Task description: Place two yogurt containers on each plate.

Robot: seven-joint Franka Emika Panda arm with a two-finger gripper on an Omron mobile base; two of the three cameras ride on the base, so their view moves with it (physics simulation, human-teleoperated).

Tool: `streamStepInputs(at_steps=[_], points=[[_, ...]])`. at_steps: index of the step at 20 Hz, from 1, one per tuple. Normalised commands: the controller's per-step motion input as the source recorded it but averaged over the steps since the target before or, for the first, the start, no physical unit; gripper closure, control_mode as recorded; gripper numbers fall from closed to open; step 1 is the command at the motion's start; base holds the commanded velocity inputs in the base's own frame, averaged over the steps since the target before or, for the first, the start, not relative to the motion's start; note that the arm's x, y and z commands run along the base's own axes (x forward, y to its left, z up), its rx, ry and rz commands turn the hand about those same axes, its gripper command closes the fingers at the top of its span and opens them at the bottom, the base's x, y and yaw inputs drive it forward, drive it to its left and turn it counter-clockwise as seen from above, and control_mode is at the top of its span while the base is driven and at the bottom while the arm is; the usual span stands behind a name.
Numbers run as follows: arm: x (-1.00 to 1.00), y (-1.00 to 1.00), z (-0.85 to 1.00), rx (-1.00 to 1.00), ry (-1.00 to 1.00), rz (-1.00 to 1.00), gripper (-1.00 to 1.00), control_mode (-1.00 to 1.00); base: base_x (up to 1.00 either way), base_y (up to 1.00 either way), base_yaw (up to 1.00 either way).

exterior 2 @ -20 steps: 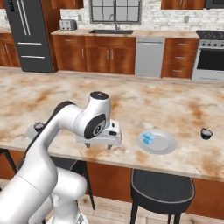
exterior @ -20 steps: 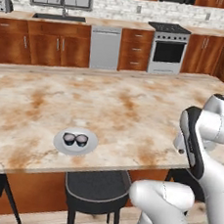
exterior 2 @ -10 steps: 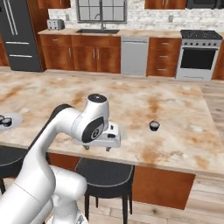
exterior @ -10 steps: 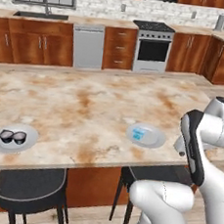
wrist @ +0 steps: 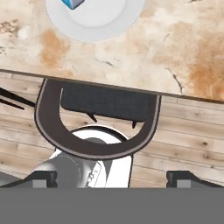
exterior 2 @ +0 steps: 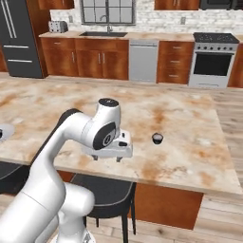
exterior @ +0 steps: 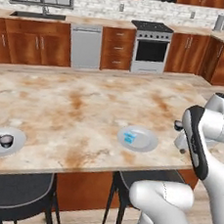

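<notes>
Marbled counter (exterior: pixel 75 110) – round plate (exterior: pixel 147 144), boxy blue yogurt container (exterior: pixel 129 137).

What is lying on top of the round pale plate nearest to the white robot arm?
On the round pale plate lies one light blue boxy yogurt container, left of its centre. No second cup is there; the plate's surface is uncovered in the left base view.

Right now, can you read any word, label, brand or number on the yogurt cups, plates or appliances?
None can be read.
Light blue boxy yogurt cup on the round pale plate: no lettering shows.
Small dark cup on the marble counter: too small to tell.
Steel oven: markings blurred.
</notes>
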Motion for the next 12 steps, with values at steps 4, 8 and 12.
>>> streamStepInputs(at_steps=[4, 8, 12], points=[[0.0, 0.0, 0.0, 0.0, 0.0, 0.0, -1.0, 1.0, -0.27, -1.0, -0.17], [0.0, 0.0, 0.0, 0.0, 0.0, 0.0, -1.0, 1.0, 0.26, -1.0, -0.08], [0.0, 0.0, 0.0, 0.0, 0.0, 0.0, -1.0, 1.0, 0.71, -0.67, 0.01]])
